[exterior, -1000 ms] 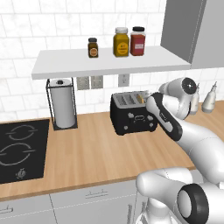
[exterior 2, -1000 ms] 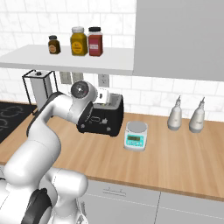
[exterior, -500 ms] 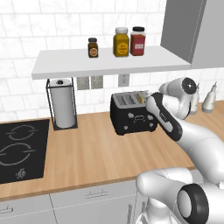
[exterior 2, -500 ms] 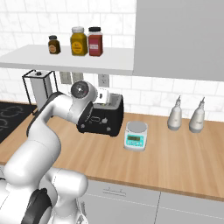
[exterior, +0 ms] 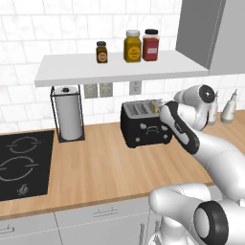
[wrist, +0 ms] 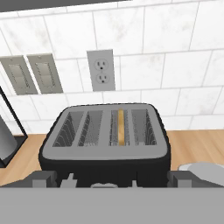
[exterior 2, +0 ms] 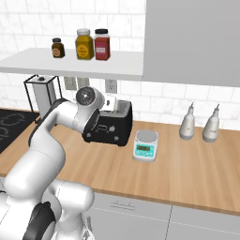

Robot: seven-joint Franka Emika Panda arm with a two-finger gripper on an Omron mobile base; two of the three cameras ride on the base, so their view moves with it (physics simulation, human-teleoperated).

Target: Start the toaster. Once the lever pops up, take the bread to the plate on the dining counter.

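While the bread (wrist: 120, 127) is sitting low in the third slot of the toaster (wrist: 105, 144), near the worktop's back edge, I am judging the carrying as not begun. I am holding my gripper (wrist: 111, 181) just before its front; I cannot tell its opening.

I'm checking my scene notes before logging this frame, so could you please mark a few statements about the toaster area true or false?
1. The bread sits down in a slot of the toaster. True.
2. Three jars stand on the shelf above the counter. True.
3. The paper towel roll stands to the toaster's right in the left base view. False: it stands to its left.
4. The kitchen scale rests on top of the toaster. False: it sits on the counter beside it.
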